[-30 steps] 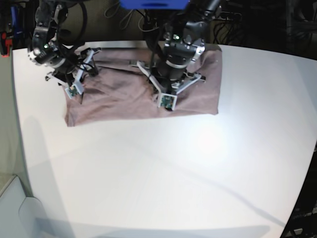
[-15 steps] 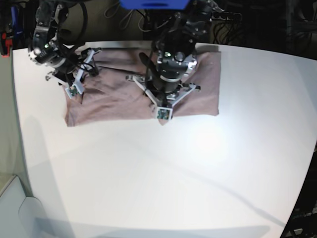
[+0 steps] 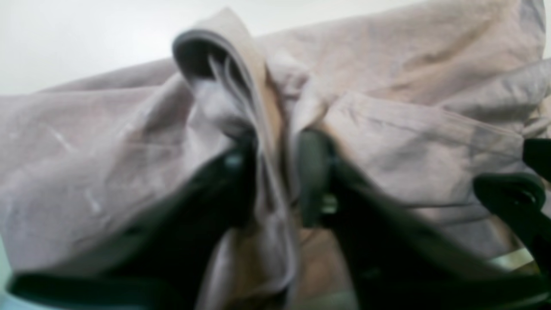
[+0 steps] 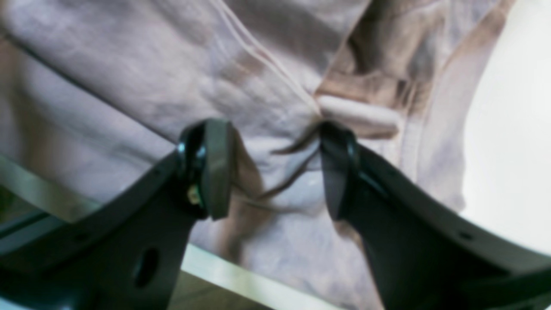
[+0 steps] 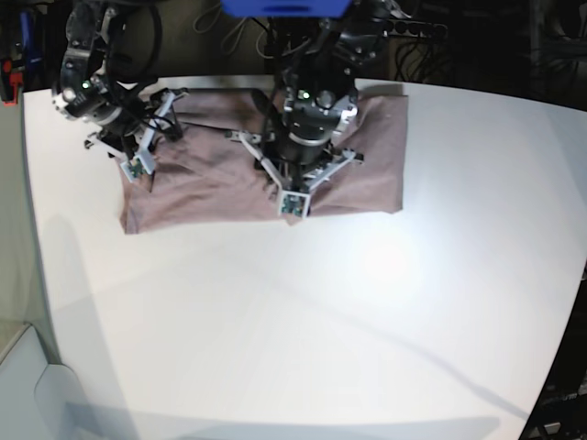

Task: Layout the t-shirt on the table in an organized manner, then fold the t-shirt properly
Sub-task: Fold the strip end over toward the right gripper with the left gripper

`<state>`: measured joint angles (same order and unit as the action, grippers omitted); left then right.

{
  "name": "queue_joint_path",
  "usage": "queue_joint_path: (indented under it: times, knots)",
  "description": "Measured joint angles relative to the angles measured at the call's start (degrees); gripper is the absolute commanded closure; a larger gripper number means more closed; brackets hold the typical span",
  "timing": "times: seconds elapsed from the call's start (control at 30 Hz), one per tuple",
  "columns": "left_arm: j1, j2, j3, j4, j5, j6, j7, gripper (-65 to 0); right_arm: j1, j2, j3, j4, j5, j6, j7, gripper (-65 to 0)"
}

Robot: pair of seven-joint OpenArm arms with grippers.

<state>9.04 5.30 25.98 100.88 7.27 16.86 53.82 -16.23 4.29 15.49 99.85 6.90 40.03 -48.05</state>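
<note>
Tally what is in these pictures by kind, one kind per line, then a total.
Cloth: 1, the t-shirt, mauve-pink.
Tables: 1, the white table.
Robot hands: 2, the left hand with a bunched fold of the shirt between its fingers, and the right hand open over the shirt.
Total: 4.

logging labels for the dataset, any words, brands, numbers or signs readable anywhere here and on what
None can be read.
The t-shirt shows no print or tag in any view.
The table is plain white.
The small square boards on the arms are too small to read in the base view.
</note>
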Motion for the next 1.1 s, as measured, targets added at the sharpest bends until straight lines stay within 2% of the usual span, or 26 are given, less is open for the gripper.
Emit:
queue_joint_path:
  times: [0.17, 0.23, 0.33, 0.43, 0.53, 0.7, 0.83, 0.9, 1.0, 1.1]
  knots:
    - [0.0, 0.1, 0.0, 0.3, -0.1, 0.0, 0.0, -46.6, 0.0, 0.0, 0.0, 0.0, 0.0, 0.0, 0.0, -33.1]
    - [0.0, 0.1, 0.0, 1.2, -0.2, -0.1, 0.0, -49.3, 0.0, 0.0, 0.0, 0.0, 0.0, 0.0, 0.0, -33.1]
    - [0.0, 0.1, 0.0, 3.7, -1.1, -0.1, -0.3, -46.2, 0.0, 0.0, 0.0, 0.0, 0.0, 0.0, 0.0, -33.1]
    - [0.0, -0.4, -0.1, 6.5, -5.6, -0.1, -0.3, -38.5, 0.1, 0.0, 0.0, 0.0, 0.0, 0.0, -0.1, -33.1]
    - [-0.2, -2.5, -0.7, 8.4, -7.9, 0.0, -0.4, -30.1, 0.2, 0.0, 0.0, 0.0, 0.0, 0.0, -0.2, -33.1]
    - [0.0, -3.2, -8.7, 8.1, -11.2, 0.0, -0.3, -19.0, 0.2, 0.0, 0.0, 0.0, 0.0, 0.0, -0.2, -33.1]
    - [0.6, -3.1, -16.5, 6.9, -16.3, 0.0, -0.5, -16.2, 0.2, 0.0, 0.0, 0.0, 0.0, 0.0, -0.1, -33.1]
    - [-0.2, -3.1, -17.9, 4.3, -18.1, 0.0, -1.0, -16.1, 0.2, 0.0, 0.0, 0.0, 0.0, 0.0, -0.2, -33.1]
    - [-3.7, -3.3, -16.8, -1.9, -21.0, 0.0, 0.1, -16.1, 0.2, 0.0, 0.0, 0.0, 0.0, 0.0, -0.2, -33.1]
    - [-6.4, -3.5, -10.8, -7.0, -23.7, 0.0, 2.7, -16.1, 0.2, 0.0, 0.0, 0.0, 0.0, 0.0, -0.2, -33.1]
